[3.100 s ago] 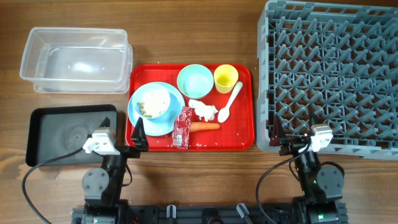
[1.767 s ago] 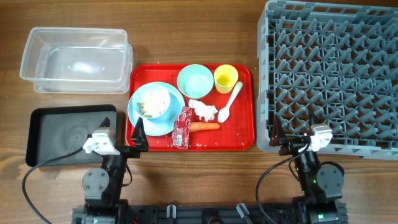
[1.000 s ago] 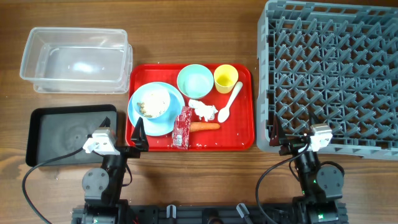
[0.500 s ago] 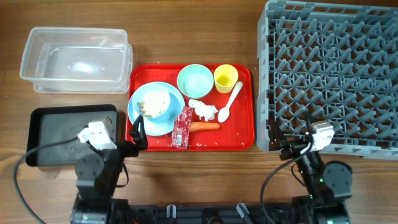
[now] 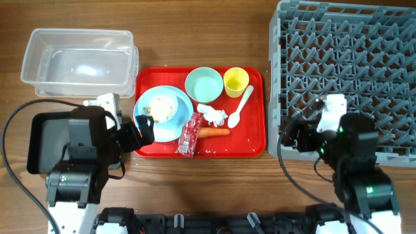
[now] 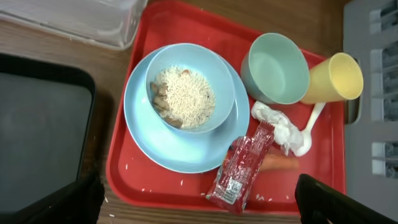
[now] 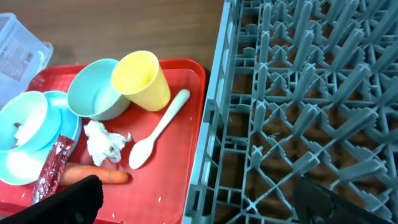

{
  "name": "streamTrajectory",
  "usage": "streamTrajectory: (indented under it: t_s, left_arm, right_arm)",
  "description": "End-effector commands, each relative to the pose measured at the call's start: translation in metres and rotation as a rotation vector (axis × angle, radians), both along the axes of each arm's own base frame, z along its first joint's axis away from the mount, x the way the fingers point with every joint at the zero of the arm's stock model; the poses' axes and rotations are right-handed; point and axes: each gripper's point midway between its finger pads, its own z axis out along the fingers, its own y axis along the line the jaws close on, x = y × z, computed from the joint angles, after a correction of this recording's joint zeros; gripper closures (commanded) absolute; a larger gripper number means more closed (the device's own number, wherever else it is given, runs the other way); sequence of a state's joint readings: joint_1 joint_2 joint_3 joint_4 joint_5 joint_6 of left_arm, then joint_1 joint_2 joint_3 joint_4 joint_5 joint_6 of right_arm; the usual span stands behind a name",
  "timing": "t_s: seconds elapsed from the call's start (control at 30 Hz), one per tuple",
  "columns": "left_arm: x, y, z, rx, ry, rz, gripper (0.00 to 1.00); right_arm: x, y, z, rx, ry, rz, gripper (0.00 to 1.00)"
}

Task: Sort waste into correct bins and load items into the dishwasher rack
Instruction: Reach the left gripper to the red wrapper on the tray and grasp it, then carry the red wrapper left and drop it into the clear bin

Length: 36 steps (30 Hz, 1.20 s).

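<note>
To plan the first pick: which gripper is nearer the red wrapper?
Left. The left gripper is just left of the red wrapper; the right gripper is farther, by the dishwasher rack.

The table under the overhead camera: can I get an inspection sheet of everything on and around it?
Surface: wooden table.
Job's things: red tray carries blue plate under blue bowl of rice, mint bowl, yellow cup, spoon, tissue, wrapper, carrot; clear tub and black tray left; rack right, no dishes seen in it.
Clutter: stray grains on the red tray.
Grippers: left gripper and right gripper open, holding nothing.
Cables: black cables loop from both arms.
Surroundings: nothing seen.
</note>
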State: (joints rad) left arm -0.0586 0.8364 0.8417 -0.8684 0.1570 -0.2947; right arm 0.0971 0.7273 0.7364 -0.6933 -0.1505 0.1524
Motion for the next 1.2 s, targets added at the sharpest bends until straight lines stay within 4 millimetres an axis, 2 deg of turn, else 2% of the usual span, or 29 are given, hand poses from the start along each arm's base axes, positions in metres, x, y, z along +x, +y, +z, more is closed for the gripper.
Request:
streamTrajectory:
  t_s: [0.0, 0.1, 0.17, 0.27, 0.33, 0.4, 0.53, 0.63, 0.7, 0.77, 0.8, 0.83, 0.9, 1.0, 1.17]
  left_arm:
    - [0.006, -0.006, 0.007, -0.030, -0.019, -0.016, 0.00]
    - [0.014, -0.006, 0.010, -0.031, -0.041, -0.017, 0.00]
    - [0.018, -0.012, 0.004, -0.030, -0.019, -0.038, 0.00]
    - [0.020, -0.036, -0.014, -0.024, 0.048, -0.122, 0.00]
    - [0.020, -0.064, -0.036, -0.009, 0.118, -0.223, 0.00]
    - [0.019, -0.085, -0.062, 0.060, 0.190, -0.293, 0.00]
    - [0.007, -0.111, -0.109, 0.163, 0.321, -0.391, 0.00]
    - [-0.001, -0.117, -0.143, 0.248, 0.415, -0.427, 0.02]
    - [-0.006, -0.120, -0.163, 0.273, 0.470, -0.445, 0.09]
    - [-0.008, -0.119, -0.174, 0.286, 0.504, -0.447, 0.27]
    - [-0.009, -0.118, -0.177, 0.290, 0.514, -0.447, 0.40]
    - [-0.009, -0.118, -0.177, 0.290, 0.515, -0.447, 0.68]
    - [-0.008, -0.118, -0.174, 0.287, 0.506, -0.445, 0.95]
    - [-0.004, -0.121, -0.158, 0.273, 0.466, -0.445, 0.96]
    - [0.026, -0.102, -0.086, 0.355, 0.261, -0.343, 0.96]
  right_arm:
    - [0.004, 0.004, 0.003, 0.016, 0.020, 0.012, 0.00]
    - [0.005, 0.001, 0.002, 0.002, 0.020, -0.003, 0.00]
    - [0.005, 0.001, 0.002, 0.004, 0.021, -0.004, 0.00]
    - [0.005, 0.001, 0.002, 0.004, 0.022, -0.004, 0.00]
    - [0.005, 0.001, 0.002, 0.004, 0.023, -0.004, 0.00]
    - [0.005, 0.001, 0.002, 0.003, 0.022, -0.004, 0.00]
    - [0.005, 0.001, 0.002, 0.003, 0.022, -0.004, 0.00]
    - [0.005, 0.001, 0.002, 0.003, 0.023, -0.004, 0.00]
    - [0.005, 0.001, 0.002, 0.003, 0.023, -0.004, 0.00]
    - [0.005, 0.001, 0.002, 0.003, 0.023, -0.004, 0.01]
    - [0.005, 0.001, 0.002, 0.003, 0.023, -0.004, 0.00]
    - [0.005, 0.001, 0.002, 0.003, 0.023, -0.004, 0.00]
    - [0.005, 0.001, 0.002, 0.003, 0.023, -0.004, 0.00]
    - [0.005, 0.001, 0.001, 0.003, 0.024, -0.004, 0.00]
    - [0.005, 0.001, 0.002, 0.003, 0.023, -0.003, 0.00]
